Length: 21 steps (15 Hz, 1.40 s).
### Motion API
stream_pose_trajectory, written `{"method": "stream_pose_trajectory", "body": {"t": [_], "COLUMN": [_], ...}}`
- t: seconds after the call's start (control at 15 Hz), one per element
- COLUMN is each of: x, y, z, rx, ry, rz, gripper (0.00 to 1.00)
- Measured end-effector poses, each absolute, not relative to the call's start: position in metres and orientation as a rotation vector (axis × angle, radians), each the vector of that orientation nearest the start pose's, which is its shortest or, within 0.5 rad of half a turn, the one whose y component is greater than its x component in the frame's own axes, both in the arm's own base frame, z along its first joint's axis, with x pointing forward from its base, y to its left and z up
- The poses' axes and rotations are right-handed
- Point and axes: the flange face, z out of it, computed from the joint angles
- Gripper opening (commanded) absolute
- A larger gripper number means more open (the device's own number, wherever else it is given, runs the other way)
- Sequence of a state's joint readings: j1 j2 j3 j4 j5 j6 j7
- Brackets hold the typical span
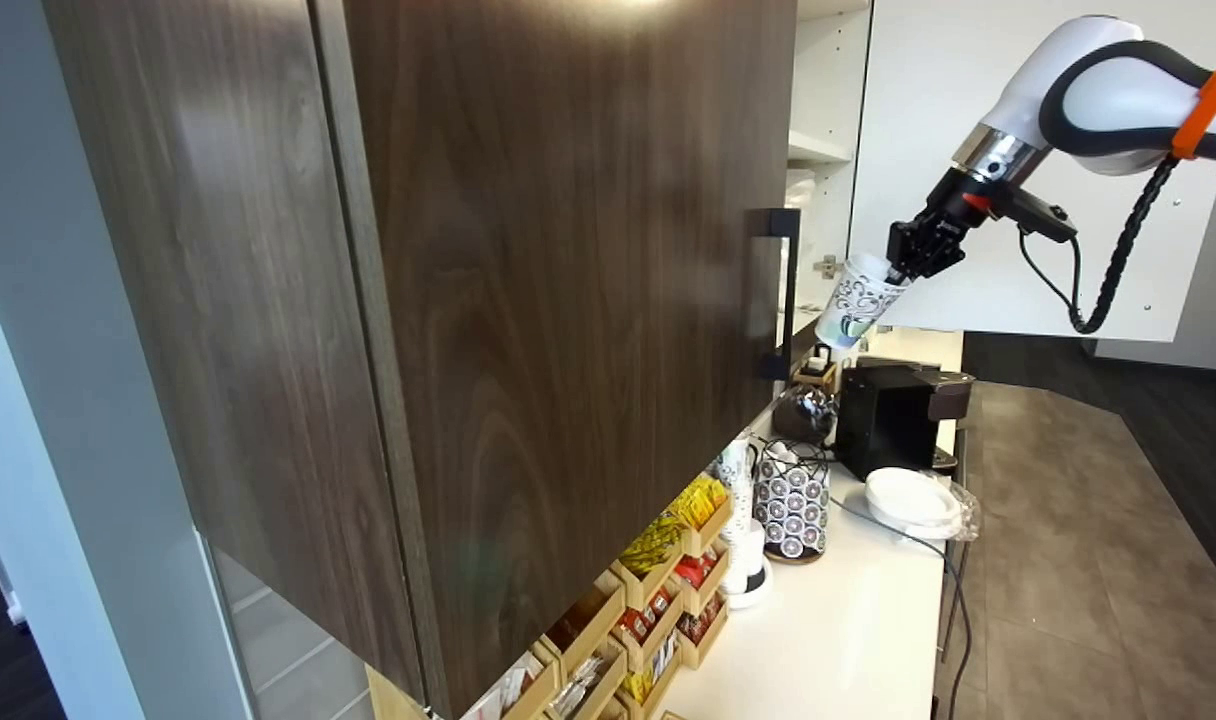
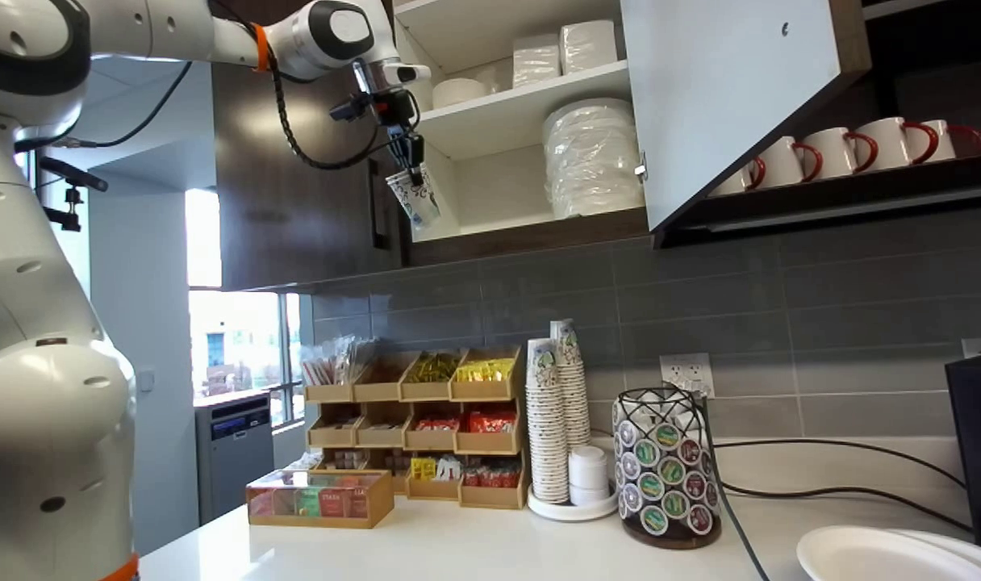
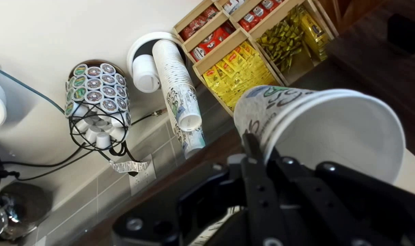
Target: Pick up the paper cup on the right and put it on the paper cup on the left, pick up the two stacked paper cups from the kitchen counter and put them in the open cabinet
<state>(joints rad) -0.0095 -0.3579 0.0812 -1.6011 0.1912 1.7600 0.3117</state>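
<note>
Counter (image 2: 458, 553) below; 2 cups (image 3: 313, 130) gripped, lettering (image 3: 271, 119) unclear.

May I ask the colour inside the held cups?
The cups' inside is white, clearest in the wrist view.

Wrist view looks down; exterior views share cabinet (image 2: 498, 186).

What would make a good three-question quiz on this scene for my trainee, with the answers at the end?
1. True or false: the claw holds the paper cups tilted.
2. Multiple choice: the interior of the open cabinet is A, red; B, black; or C, off-white?
3. Count: how many tall cup stacks stand beside the coffee-pod holder?
Key: 1, true; 2, C; 3, two.
</note>
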Motion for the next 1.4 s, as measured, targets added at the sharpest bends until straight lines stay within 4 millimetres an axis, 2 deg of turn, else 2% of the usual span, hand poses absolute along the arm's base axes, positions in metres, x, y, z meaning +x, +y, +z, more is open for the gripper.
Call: {"method": "stream_pose_trajectory", "body": {"t": [0.4, 0.67, 0.93, 1.2, 1.4], "x": [0.486, 0.516, 0.533, 0.545, 0.556], "y": [0.082, 0.09, 0.099, 0.109, 0.112], "z": [0.821, 0.821, 0.823, 0.83, 0.827], "rx": [-2.776, -2.83, -2.841, -2.812, -2.797], "ry": [0.292, 0.356, 0.425, 0.469, 0.514], "rz": [-0.695, -0.649, -0.55, -0.521, -0.499], "gripper": [0.01, 0.01, 0.01, 0.01, 0.01]}}
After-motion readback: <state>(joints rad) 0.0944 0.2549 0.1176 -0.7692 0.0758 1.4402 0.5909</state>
